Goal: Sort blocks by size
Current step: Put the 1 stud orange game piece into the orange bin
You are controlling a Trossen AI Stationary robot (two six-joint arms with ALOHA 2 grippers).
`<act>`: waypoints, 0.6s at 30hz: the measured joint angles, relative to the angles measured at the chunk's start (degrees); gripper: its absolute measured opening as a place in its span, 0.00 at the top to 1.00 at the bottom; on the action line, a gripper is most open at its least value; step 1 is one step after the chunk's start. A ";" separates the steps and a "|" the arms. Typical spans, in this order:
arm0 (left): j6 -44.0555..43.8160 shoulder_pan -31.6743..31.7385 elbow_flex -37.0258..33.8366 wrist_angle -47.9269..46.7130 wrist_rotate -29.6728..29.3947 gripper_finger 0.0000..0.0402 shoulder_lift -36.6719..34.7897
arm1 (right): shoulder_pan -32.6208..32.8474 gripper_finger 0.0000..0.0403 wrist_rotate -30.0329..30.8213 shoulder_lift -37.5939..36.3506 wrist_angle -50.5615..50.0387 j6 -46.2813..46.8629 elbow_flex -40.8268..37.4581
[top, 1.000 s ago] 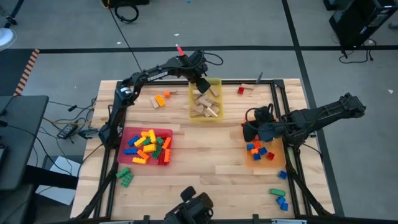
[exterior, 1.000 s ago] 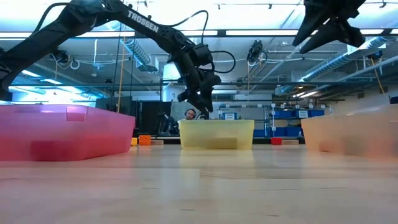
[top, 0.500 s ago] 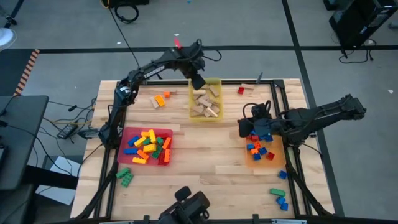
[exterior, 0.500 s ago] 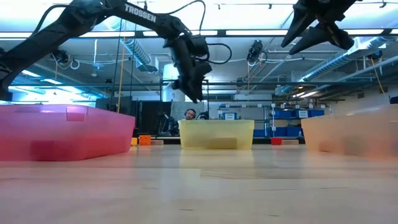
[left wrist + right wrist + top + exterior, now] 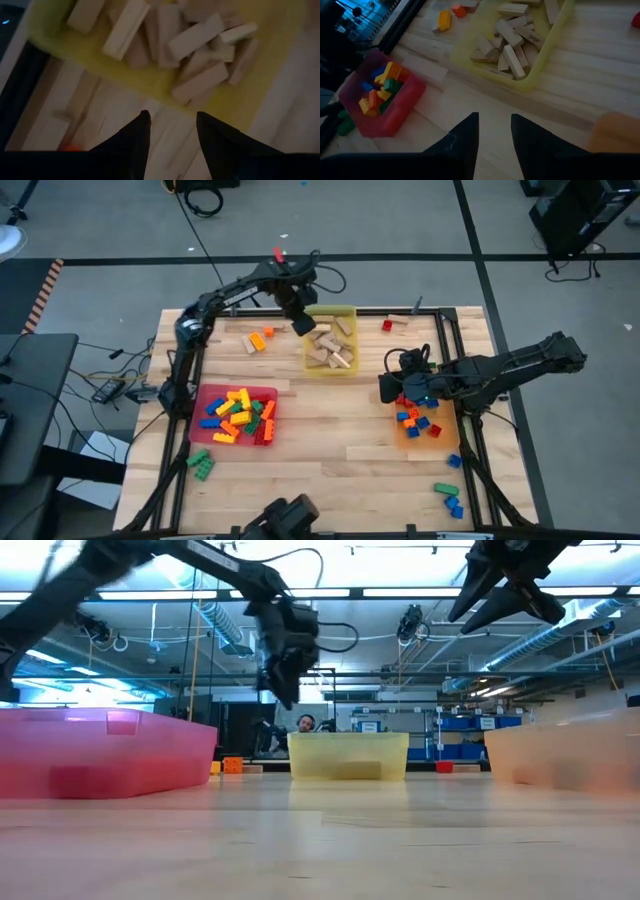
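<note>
The left gripper (image 5: 299,317), fingers slightly apart and empty, has swung to the yellow tray's left edge, where loose orange blocks (image 5: 258,340) lie nearer than to the right gripper (image 5: 392,390), likewise parted and empty.

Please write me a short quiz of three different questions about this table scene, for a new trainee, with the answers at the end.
1. True or false: the yellow tray holds tan wooden blocks.
2. Which tray lies below the right pincer? A. red tray B. orange tray C. yellow tray
3. Fill in: the left pincer hangs over the yellow tray's ____ edge in the high view.

Key:
1. True.
2. B, the orange tray, beside its left edge.
3. Left. Both pincers are open and hold nothing.
</note>
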 joint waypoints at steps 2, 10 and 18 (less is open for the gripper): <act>-1.86 0.10 -7.81 4.40 -2.30 0.58 -5.01 | 0.00 0.68 -0.15 0.00 0.00 -0.45 0.00; -9.96 0.52 -42.52 27.95 -12.92 0.58 -29.35 | 0.00 0.68 -0.23 0.00 -0.02 -2.61 0.00; -13.04 0.69 -54.58 33.82 -20.22 0.57 -38.69 | -1.09 0.68 -0.27 0.00 -0.02 -5.86 0.00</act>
